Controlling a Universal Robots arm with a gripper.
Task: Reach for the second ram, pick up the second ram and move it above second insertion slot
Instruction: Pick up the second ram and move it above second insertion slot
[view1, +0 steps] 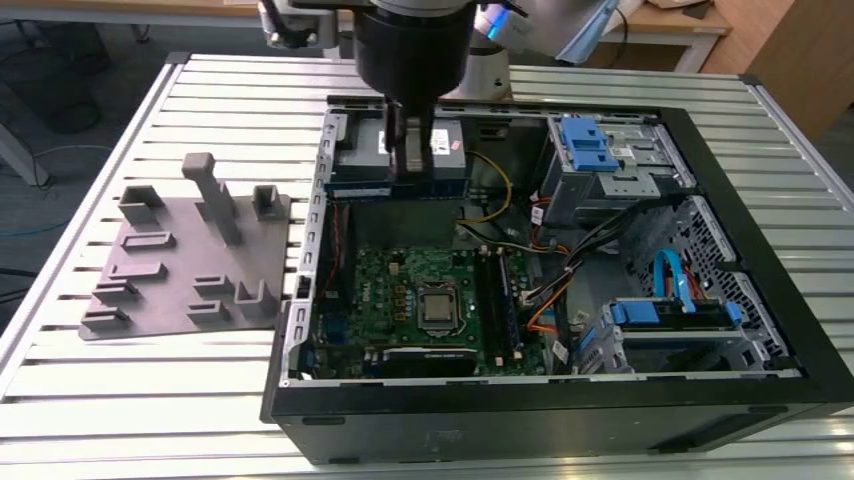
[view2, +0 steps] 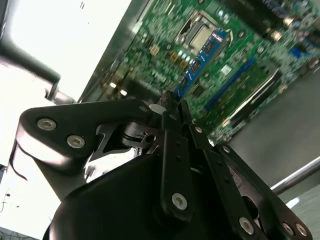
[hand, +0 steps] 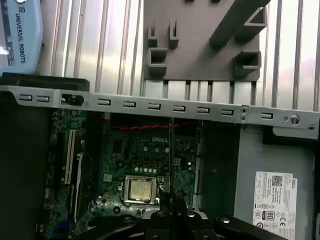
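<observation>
My gripper (view1: 407, 176) hangs over the far end of the open computer case (view1: 694, 400), above the green motherboard (view1: 400, 280). It is shut on the second ram (view2: 200, 60), a thin blue stick with dark chips and a white label that sticks out from the fingertips (view2: 169, 106) toward the board. In the first wrist view the ram (hand: 171, 150) shows edge-on as a thin upright line above the gripper (hand: 172, 202), beside the CPU socket (hand: 140, 189). The long memory slots (view1: 502, 300) lie beside the CPU socket (view1: 438, 305), on the exterior view's right of it.
A grey plastic fixture (view1: 187, 260) with upright blocks lies on the slatted table on the exterior view's left of the case. Inside the case are drive cages with blue latches (view1: 587, 145), orange and blue cables (view1: 667, 280), and the case's metal rim (hand: 150, 105).
</observation>
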